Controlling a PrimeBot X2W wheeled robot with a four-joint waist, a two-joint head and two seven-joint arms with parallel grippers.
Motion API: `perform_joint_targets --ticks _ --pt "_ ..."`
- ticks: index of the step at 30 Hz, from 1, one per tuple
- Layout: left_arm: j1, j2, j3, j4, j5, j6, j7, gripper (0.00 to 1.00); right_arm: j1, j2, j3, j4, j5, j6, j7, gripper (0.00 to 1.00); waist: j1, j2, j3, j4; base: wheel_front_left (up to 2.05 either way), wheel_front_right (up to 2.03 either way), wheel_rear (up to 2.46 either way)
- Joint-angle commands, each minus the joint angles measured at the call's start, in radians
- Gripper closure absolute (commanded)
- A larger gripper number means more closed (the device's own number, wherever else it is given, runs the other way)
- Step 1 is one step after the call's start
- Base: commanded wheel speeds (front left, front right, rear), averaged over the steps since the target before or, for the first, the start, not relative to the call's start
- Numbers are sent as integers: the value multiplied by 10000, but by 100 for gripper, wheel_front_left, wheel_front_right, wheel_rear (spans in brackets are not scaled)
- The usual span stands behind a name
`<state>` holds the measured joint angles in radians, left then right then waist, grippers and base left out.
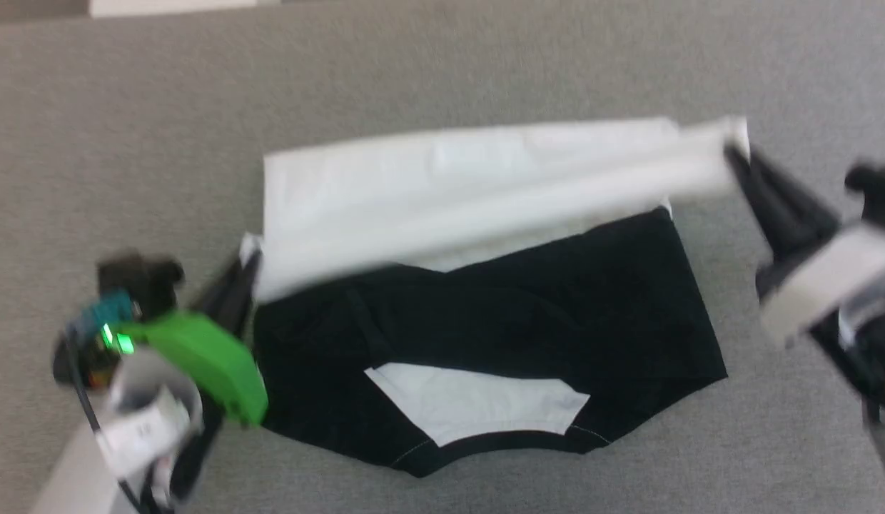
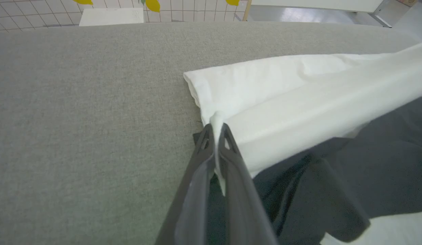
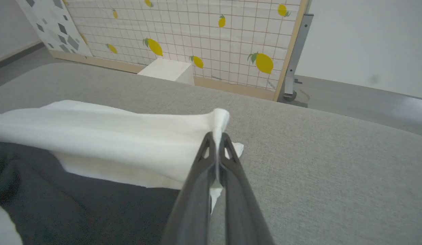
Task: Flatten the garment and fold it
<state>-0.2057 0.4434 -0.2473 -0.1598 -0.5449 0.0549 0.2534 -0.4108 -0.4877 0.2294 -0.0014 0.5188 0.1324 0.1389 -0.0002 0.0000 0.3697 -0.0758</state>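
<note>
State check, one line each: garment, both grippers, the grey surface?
garment: not flat; black part lies on the surface, white edge lifted and stretched between the two grippers.
left gripper: shut on the garment's white edge, left end.
right gripper: shut on the garment's white edge, right end.
grey surface: flat, garment resting on it.
</note>
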Motion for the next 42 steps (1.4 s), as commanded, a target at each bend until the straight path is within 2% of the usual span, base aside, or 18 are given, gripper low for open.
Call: perform_joint_targets --ticks 1,5,10,19,20,21,22,23,24,25,34,39,42 --pt "464 19 -1 -86 -212 -3 -38 100 563 98 -248 -259 -124 -17 173 100 2 0 -1093 426 0 0 0" --pt "1675 -183 -89 -94 -643 -12 -224 100 2196 586 -882 -886 -476 -17 874 100 2 0 -1279 384 0 0 0" --pt "2421 -464 -270 343 -952 -128 -518 100 3639 1291 -1678 -1016 -1107 -17 1613 100 2 0 -1419 368 0 0 0" --pt "2606 -742 -429 1721 -1111 -447 -1104 100 4698 2161 -1801 -414 -1720 -17 2106 100 2 0 -1529 249 0 0 0" --pt "2591 -777 -464 1906 -1110 -460 -1130 52 4706 2243 -1748 -275 -1736 -17 2102 65 2 0 -1544 236 0 0 0" --pt "2586 -803 -512 2034 -1118 -493 -1127 17 4710 2299 -1694 -180 -1739 -17 2118 50 2 0 -1561 225 0 0 0" --pt "2585 -846 -557 2161 -1139 -523 -1136 17 4712 2340 -1645 -74 -1759 -17 2120 49 2 0 -1580 219 0 0 0" --pt "2584 -888 -587 2270 -1136 -513 -1159 14 4720 2366 -1605 44 -1776 -17 2139 41 2 0 -1599 221 0 0 0" --pt "2600 -925 -611 2368 -1151 -491 -1144 0 4740 2381 -1575 135 -1777 -17 2179 11 2 0 -1621 230 0 0 0" --pt "2619 -942 -645 2483 -1133 -458 -1127 0 4782 2419 -1592 244 -1751 -17 2266 0 2 0 -1657 248 0 0 0" --pt "3021 -1133 -466 2923 -1150 -190 -1781 0 5234 2732 -2208 123 -1675 -17 2133 0 2 0 -2148 416 0 0 0" --pt "3034 -1337 -113 2686 -756 60 -3301 0 5472 3217 -2893 -419 -1485 -17 1641 0 2 0 -2447 514 0 0 0" --pt "2786 -1444 -71 2597 -394 30 -4256 0 5316 3445 -3138 -675 -1563 -17 1283 0 2 0 -2530 567 0 0 0"
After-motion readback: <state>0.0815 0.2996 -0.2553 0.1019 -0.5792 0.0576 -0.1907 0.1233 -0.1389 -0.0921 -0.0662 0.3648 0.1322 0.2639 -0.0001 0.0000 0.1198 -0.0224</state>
